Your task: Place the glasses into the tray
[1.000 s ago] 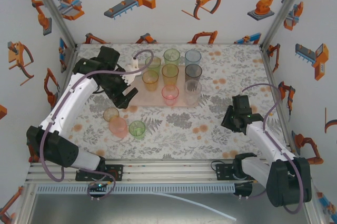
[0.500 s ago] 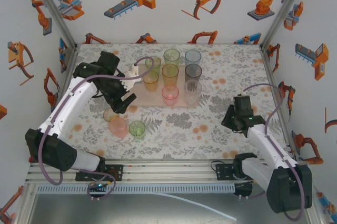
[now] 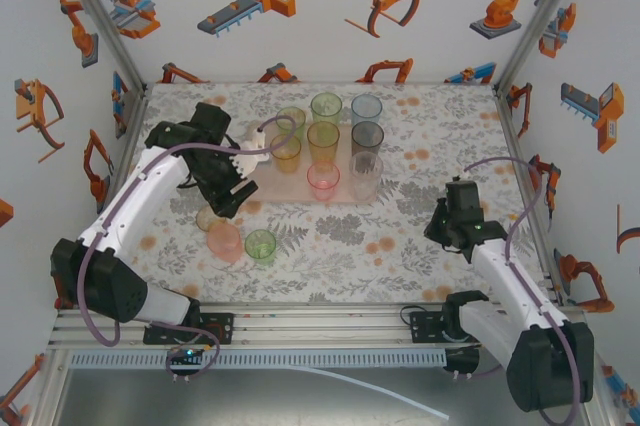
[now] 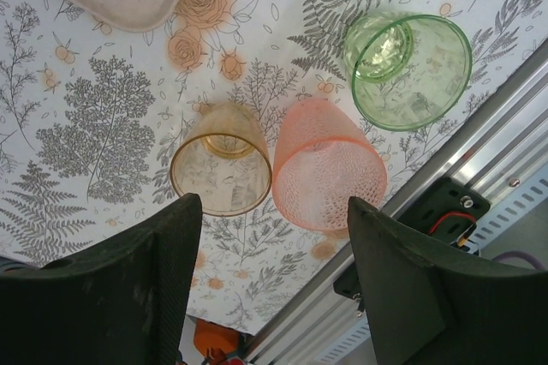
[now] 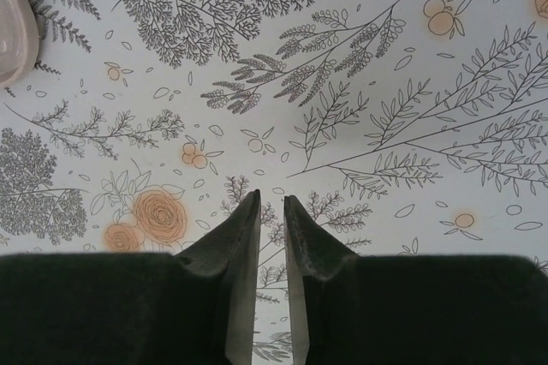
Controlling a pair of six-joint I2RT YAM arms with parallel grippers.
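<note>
Left hand held wide open, nothing gripped, hung over amber glass and pink glass. Green glass seen beside them on floral desk. Right hand nearly closed, thin slit, empty. Farther back: tray, loaded with eight glasses. White walls printed with orange robot pictures.
</note>
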